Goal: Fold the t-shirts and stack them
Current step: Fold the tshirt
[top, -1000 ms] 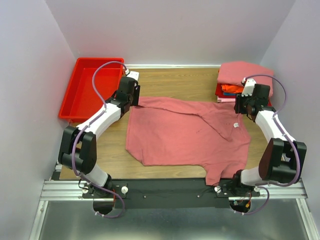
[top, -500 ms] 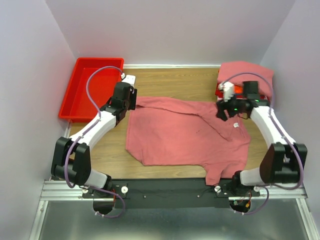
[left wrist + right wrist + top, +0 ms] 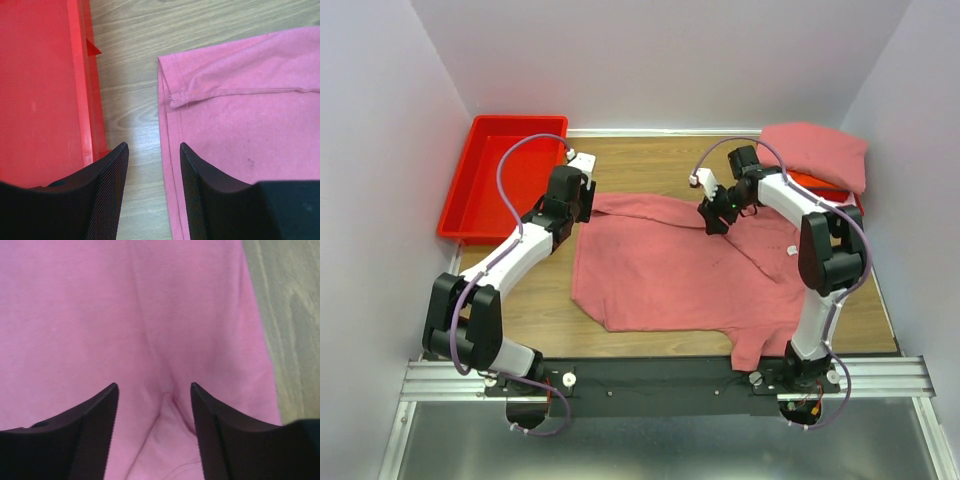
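Your right arm has moved the most. A second ago the right gripper [image 3: 712, 218] was far out on the right, next to the stack of folded t-shirts [image 3: 815, 155]. Now it has swung in over the far edge of the big salmon-pink t-shirt [image 3: 690, 265], near the middle. Its two fingers [image 3: 85, 435] are spread apart with only pink cloth below them. They hold nothing, and a soft crease in the cloth runs up between them.

With that arm out of the way, you can see more of the stack in the far right corner, with a pink shirt on top.

Your left arm has hardly moved; only its elbow has swung out a bit to the left. The left gripper [image 3: 154, 155] is still by the far left corner of the shirt. Its fingers are apart too and grasp nothing. Bare wood shows between them, the hem of the shirt lies just beside the right finger, and the red bin [image 3: 455, 205] is close on the other side.

The big shirt has not shifted. It lies spread out in the middle of the table [image 3: 660, 160] with a slanting fold across its right half. Its white neck tag [image 3: 790, 251] shows on the right, and one sleeve points at the near edge.
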Robot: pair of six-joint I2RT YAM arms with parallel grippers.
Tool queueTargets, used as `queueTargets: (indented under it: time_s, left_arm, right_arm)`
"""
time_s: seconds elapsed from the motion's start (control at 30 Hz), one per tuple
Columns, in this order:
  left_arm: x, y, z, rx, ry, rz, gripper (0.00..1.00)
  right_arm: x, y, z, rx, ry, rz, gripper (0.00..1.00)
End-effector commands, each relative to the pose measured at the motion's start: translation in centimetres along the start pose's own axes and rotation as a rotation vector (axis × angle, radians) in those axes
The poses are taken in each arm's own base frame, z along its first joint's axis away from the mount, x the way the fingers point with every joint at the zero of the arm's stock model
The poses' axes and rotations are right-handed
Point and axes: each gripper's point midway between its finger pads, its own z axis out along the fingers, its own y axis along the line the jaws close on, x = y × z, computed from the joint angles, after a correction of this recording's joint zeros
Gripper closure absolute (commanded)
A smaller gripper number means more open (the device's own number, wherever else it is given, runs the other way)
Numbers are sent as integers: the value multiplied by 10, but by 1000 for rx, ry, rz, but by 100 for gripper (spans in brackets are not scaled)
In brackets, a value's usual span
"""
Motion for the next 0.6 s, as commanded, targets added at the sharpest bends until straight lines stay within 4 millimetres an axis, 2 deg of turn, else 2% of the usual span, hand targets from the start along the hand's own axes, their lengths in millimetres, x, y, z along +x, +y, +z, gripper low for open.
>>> queueTargets:
  time_s: [0.0, 0.07, 0.27, 0.37, 0.4, 0.47, 0.57]
  left_arm:
    - [3, 2, 4, -12, 6, 19, 47]
    - [5, 2, 5, -12, 10, 20, 47]
    - [7, 0, 7, -1, 16, 15, 48]
    - [7, 0, 6, -1, 15, 13, 48]
    - [7, 0, 6, -3, 15, 12, 48]
    - [8, 0, 7, -3, 16, 11, 48]
    - [7, -1, 7, 0, 15, 7, 48]
  right_arm:
    - [4, -15, 9, 26, 57, -12, 37]
    - [7, -16, 14, 25, 68, -9, 38]
    - [15, -19, 23, 31, 99, 9, 51]
    - [16, -19, 25, 33, 102, 24, 62]
    - [16, -19, 26, 30, 102, 26, 72]
    - [16, -18, 24, 35, 101, 31, 83]
    - [15, -16, 17, 50, 101, 27, 89]
